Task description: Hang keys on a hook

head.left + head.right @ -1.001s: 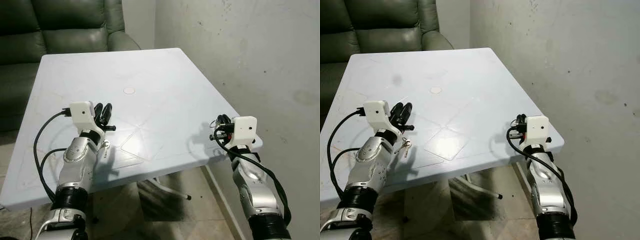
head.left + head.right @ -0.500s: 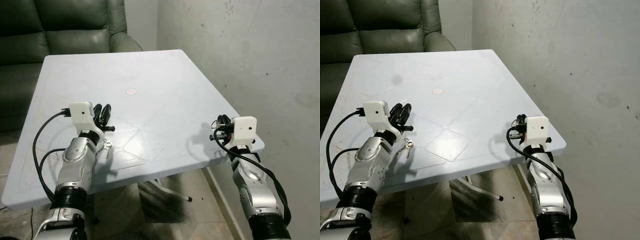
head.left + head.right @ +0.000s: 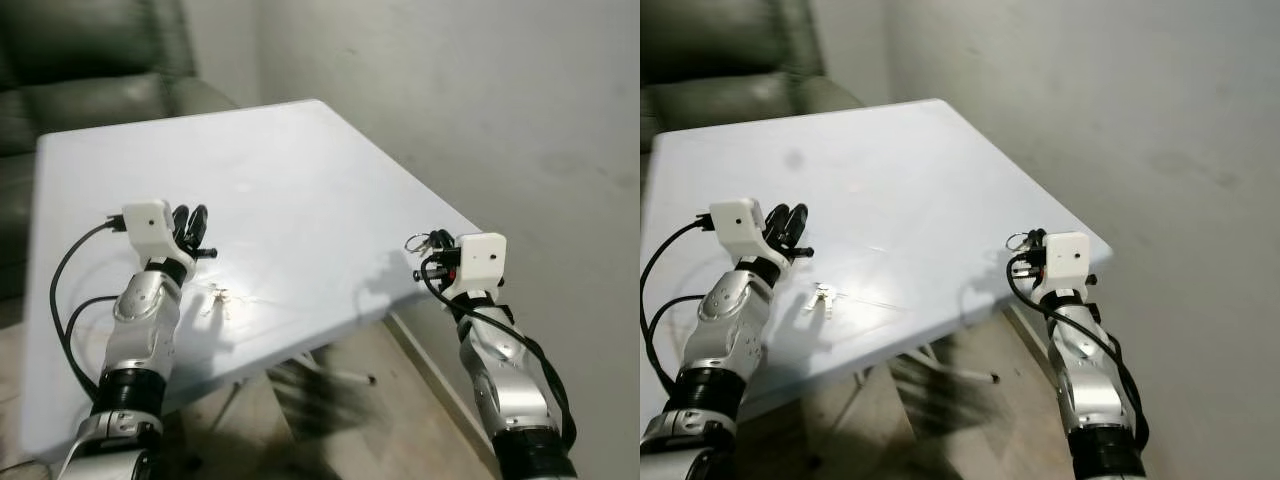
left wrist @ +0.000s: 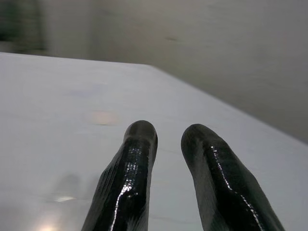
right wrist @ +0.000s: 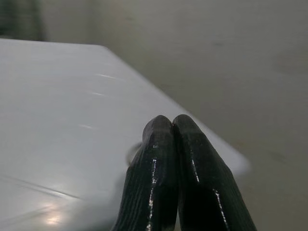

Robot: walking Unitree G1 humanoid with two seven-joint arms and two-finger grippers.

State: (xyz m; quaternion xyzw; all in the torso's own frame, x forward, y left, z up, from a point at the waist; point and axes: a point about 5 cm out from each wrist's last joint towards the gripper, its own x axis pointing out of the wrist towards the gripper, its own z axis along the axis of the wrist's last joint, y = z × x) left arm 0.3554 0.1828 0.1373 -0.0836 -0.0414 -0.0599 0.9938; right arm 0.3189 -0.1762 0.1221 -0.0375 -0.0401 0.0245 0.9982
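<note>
**Keys lie loose on the white table**

The keys (image 3: 823, 296) lie flat on the white plastic table (image 3: 300, 170), just beside the left arm and a little nearer the robot than the left gripper (image 3: 190, 222), whose two black fingers (image 4: 130, 178) stand slightly parted with nothing between them. The right gripper (image 5: 171, 126) hovers at the table's right corner, fingers pressed together; a thin metal ring (image 3: 420, 240) shows at its tip. A dark armchair (image 3: 720, 60) stands behind the table, against a grey wall (image 3: 480, 90).
</note>
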